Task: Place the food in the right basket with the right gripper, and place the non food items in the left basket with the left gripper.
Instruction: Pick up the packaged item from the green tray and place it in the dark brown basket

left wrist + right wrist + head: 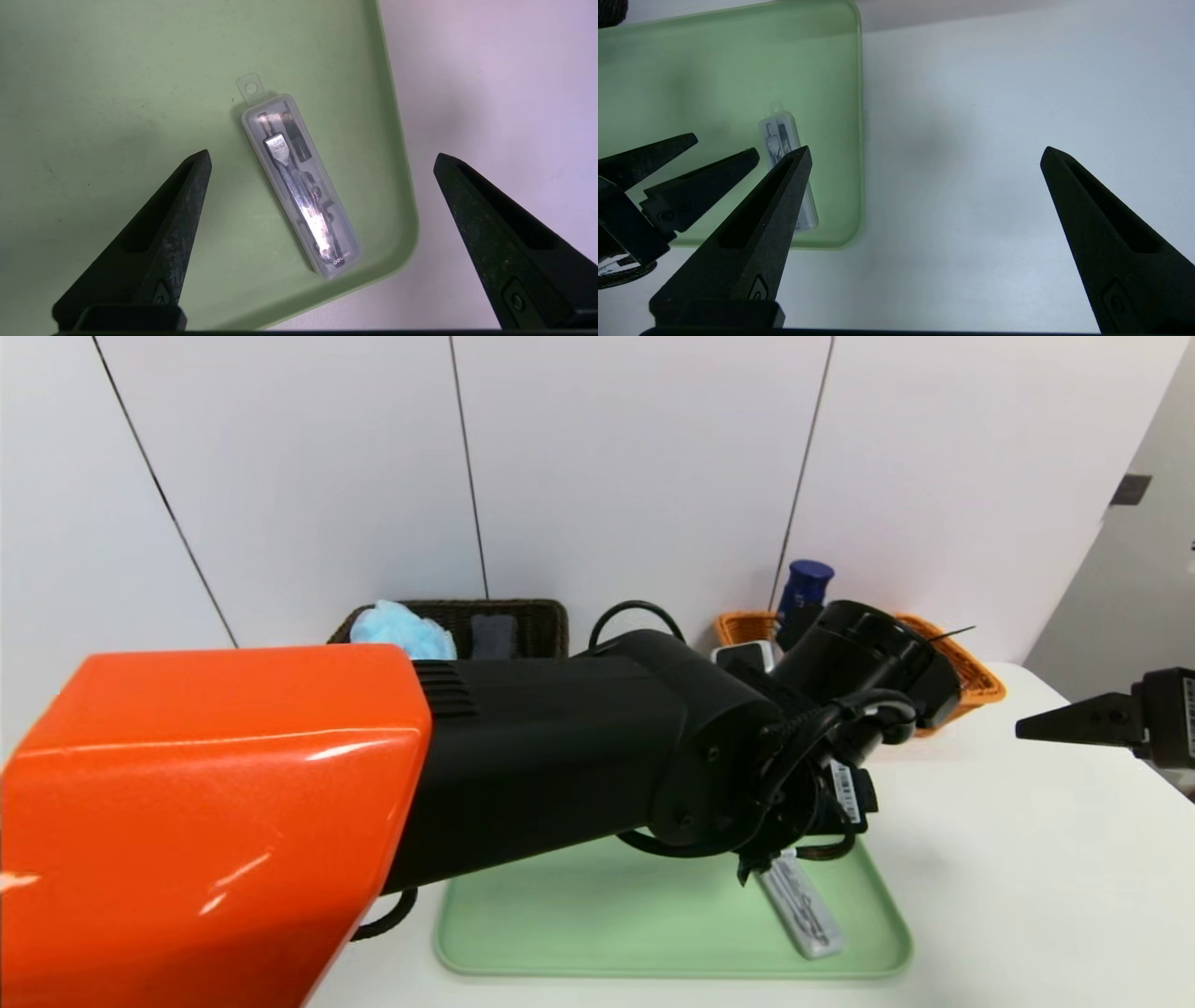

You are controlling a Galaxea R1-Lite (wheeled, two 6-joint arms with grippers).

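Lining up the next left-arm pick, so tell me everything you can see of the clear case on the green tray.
The clear case is a long, slim box of frosted see-through plastic with rounded corners and a small hang tab with a hole at one end. Inside lie metal drawing parts, seemingly a compass; a faint brand mark sits at the other end. It is closed and lies flat and slanted on the green tray, near a corner. Nothing else touches it. The left gripper hangs above it, open.
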